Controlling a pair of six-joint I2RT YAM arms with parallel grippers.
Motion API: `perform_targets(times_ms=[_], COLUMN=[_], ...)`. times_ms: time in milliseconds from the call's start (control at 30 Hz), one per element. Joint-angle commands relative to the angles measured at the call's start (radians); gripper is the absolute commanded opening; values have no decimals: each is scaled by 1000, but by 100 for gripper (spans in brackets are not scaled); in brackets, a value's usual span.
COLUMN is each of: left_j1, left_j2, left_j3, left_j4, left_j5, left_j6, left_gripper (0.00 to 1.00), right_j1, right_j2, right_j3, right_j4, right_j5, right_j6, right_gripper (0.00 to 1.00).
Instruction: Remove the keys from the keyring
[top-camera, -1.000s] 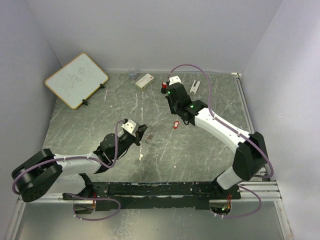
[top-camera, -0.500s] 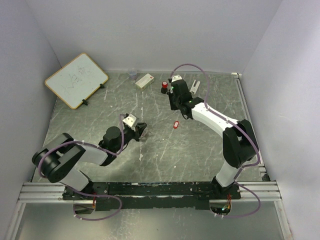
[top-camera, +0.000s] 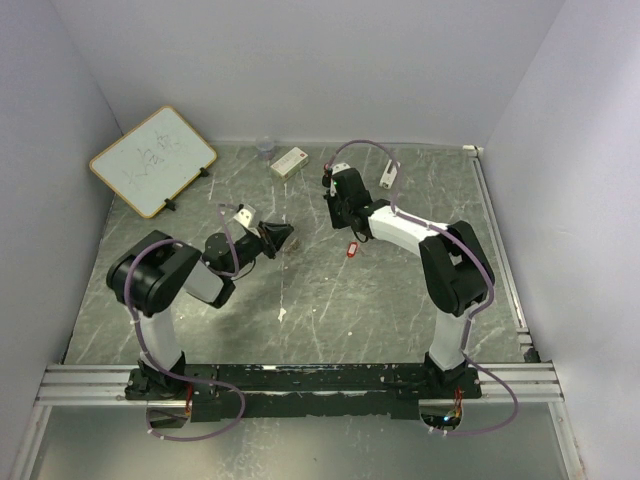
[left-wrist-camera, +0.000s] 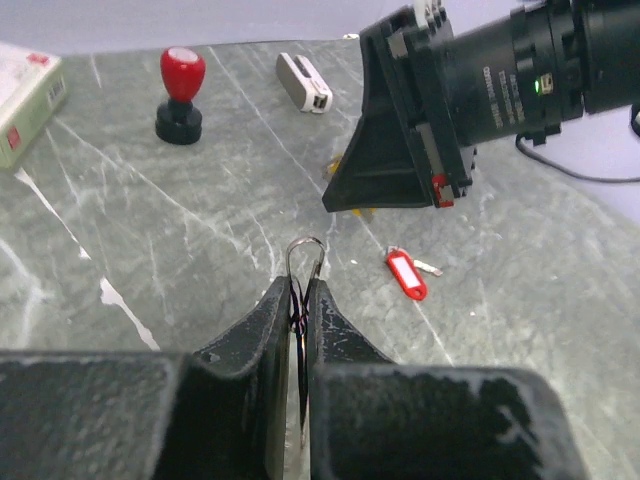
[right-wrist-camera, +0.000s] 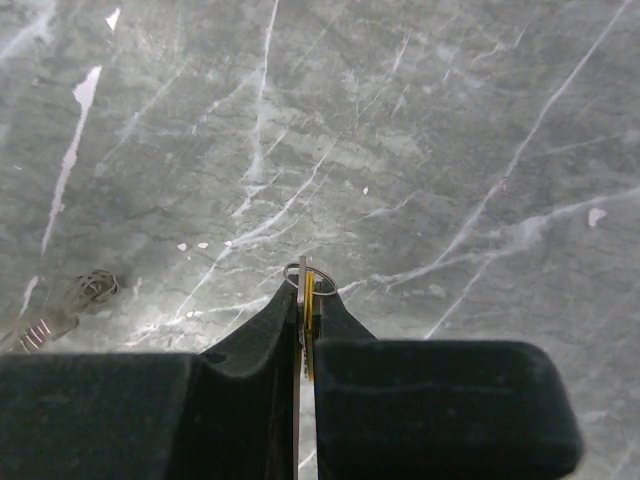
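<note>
Start at the red key (top-camera: 351, 249), lying loose on the table (top-camera: 330, 310) nearest the arm bases and free of any ring; treat as already removed. Level with it and to its left, find the left gripper (top-camera: 283, 238), fingers (left-wrist-camera: 270, 310) pressed together on the keyring (left-wrist-camera: 306, 239), held edge-on with only a narrow arc of wire protruding past the tips. Rest of the ring hidden between the fingers. Just beyond the red key, find the right gripper (top-camera: 334, 197), clamped on the yellow key (right-wrist-camera: 309, 300), with a small wire loop (right-wrist-camera: 305, 268) showing at the tips; cannot tell whether part of that key. Clearly apart from the left gripper, with no link visible between keyring and yellow key. Note small silver pieces (right-wrist-camera: 85, 288), probably keys, hanging in the air below the left gripper, at the left edge of the right wrist view; position relative to the red key not determinable. Farther behind the red key, note the knob (left-wrist-camera: 180, 95). Judge the step in hand as the tail of freeing the yellow key. Next: lower the yellow key to bare table beside the red key, release, then turn the keyring to check for keys still on it.
</note>
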Motion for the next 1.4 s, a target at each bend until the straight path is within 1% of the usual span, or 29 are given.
perform_targets(times_ms=[0, 200, 333, 433, 467, 567, 633, 833, 900, 933, 967, 1000, 1167, 1367], left_j1=[53, 54, 54, 54, 54, 54, 55, 54, 54, 54, 54, 54, 54, 55], left_j2=[104, 123, 119, 116, 113, 97, 81, 55, 54, 57, 60, 60, 56, 8], left_j3=[4, -8, -30, -46, -46, -35, -33, -50, -41, -39, -38, -42, -62, -70], left_j4=[305, 326, 302, 263, 244, 171, 137, 62, 27, 23, 18, 16, 20, -7], left_j5=[136, 150, 112, 53, 32, 12, 3, -83, -84, -78, -78, -85, -107, -118], left_j6=[-229, -264, -235, -193, -178, -146, -135, -101, -94, -92, -92, -93, -86, -63], left_gripper=[7, 7, 7, 7, 8, 16, 24, 35, 40, 49, 55, 56, 57, 58], right_j1=[-4, -4, -4, -4, -3, -1, -2, 0, 0, 0, 0, 0, 1, 1], right_j2=[51, 99, 103, 110, 114, 126, 131, 139, 170, 176, 180, 183, 183, 161], right_j3=[28, 54, 48, 53, 58, 73, 77, 73, 74, 76, 76, 76, 73, 66], right_j4=[35, 30, 43, 43, 41, 27, 23, 30, 29, 29, 29, 30, 36, 35], right_j5=[-14, -26, -37, -37, -42, -45, -44, -44, -49, -49, -50, -53, -55, -62], right_j6=[9, 13, 20, 17, 14, 11, 11, 16, 18, 18, 17, 19, 19, 17], right_gripper=[0, 0, 0, 0, 0, 0, 4, 9, 12, 14, 16, 18, 29, 40])
